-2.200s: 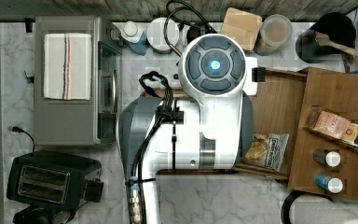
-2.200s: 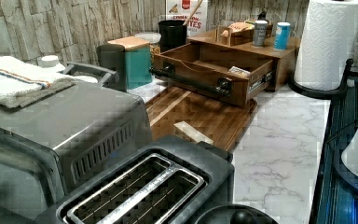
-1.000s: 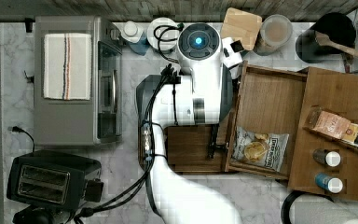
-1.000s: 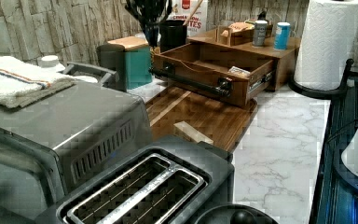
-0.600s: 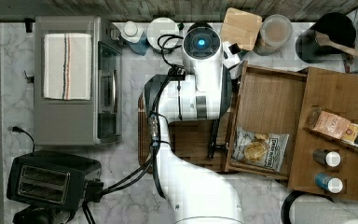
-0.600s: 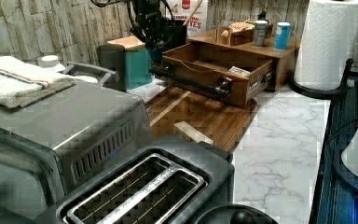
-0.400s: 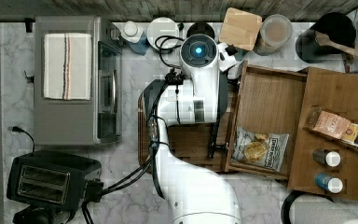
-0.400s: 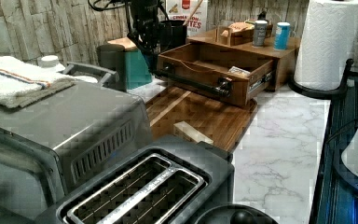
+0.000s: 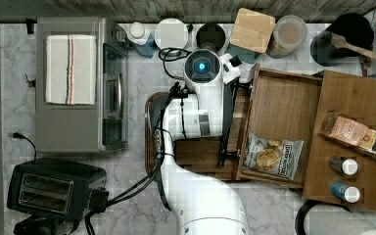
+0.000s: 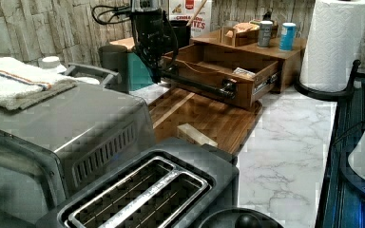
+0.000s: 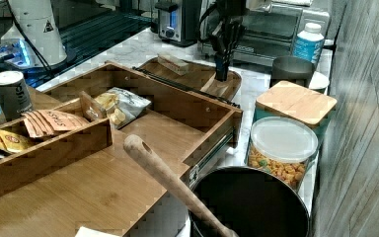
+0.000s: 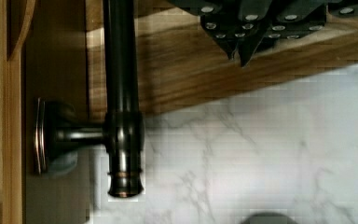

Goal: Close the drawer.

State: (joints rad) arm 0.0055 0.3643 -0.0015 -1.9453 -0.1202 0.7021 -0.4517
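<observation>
Marble counter (image 9: pixel 284 210), open drawer (image 9: pixel 279 115)

Arm (image 9: pixel 203 196) is glossy white, rounded links — wrist end cap (image 9: pixel 201 66) is dark grey with a glowing blue centre. Black cables (image 9: pixel 164 142) run along the top view's left side of the arm. Gripper (image 12: pixel 240 44) is black; fingers (image 12: pixel 230 39) taper to points, bodies studded with small silver screw heads. Gripper housing (image 10: pixel 147 28) looks black, cables looped off it.

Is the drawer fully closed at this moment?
No: in the top view the drawer sticks out from the cabinet, its inside exposed with a snack bag in it.
</observation>
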